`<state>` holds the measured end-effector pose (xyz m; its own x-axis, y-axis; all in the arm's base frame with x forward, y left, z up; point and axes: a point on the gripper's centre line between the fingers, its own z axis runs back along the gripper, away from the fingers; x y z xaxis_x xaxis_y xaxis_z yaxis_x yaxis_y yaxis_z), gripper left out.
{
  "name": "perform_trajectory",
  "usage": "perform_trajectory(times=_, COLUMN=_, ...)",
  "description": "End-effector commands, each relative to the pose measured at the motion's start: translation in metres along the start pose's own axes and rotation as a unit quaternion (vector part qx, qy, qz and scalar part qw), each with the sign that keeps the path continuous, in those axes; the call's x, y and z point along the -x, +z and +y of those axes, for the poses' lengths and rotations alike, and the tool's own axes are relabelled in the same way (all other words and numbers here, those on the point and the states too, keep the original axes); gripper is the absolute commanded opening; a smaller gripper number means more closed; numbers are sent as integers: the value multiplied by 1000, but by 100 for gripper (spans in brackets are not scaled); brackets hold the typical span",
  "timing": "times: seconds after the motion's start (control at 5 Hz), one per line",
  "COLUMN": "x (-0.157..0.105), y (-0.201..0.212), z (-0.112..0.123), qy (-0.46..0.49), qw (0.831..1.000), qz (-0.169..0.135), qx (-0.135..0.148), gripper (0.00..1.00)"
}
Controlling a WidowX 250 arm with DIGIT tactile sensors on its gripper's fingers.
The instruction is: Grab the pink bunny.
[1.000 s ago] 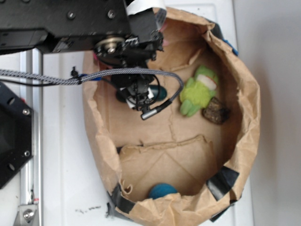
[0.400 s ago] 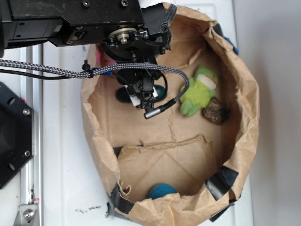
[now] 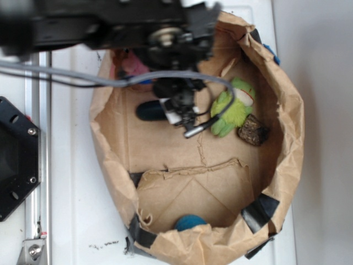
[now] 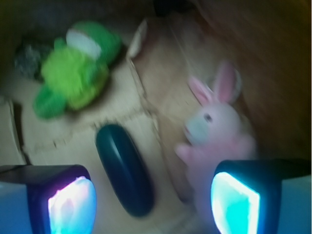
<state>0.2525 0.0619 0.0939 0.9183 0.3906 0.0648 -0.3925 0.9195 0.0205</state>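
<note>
The picture is blurred. The pink bunny sits at the right of the frame, ears up, white muzzle turned left, against the brown paper wall. The gripper is spread wide, its two glowing fingertips at the lower corners, the right one just in front of the bunny's lower body. Between them lies a dark oval object. A green plush toy rests at upper left, a dark lump beside it.
</note>
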Motion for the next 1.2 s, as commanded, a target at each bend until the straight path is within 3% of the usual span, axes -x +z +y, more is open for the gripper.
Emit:
perform_trajectory(times=0.0, x=-22, y=8, z=1, qy=35, qw=999, qz=-34, qx=9, gripper=100)
perform_trajectory(times=0.4, x=-8, y=-20, z=9, qy=24, qw=999, qz=-28, qx=-22, gripper=100)
perform_trajectory(times=1.0, x=-11, y=-35, z=15, qy=34, qw=999, qz=-20, qx=-22, gripper=100)
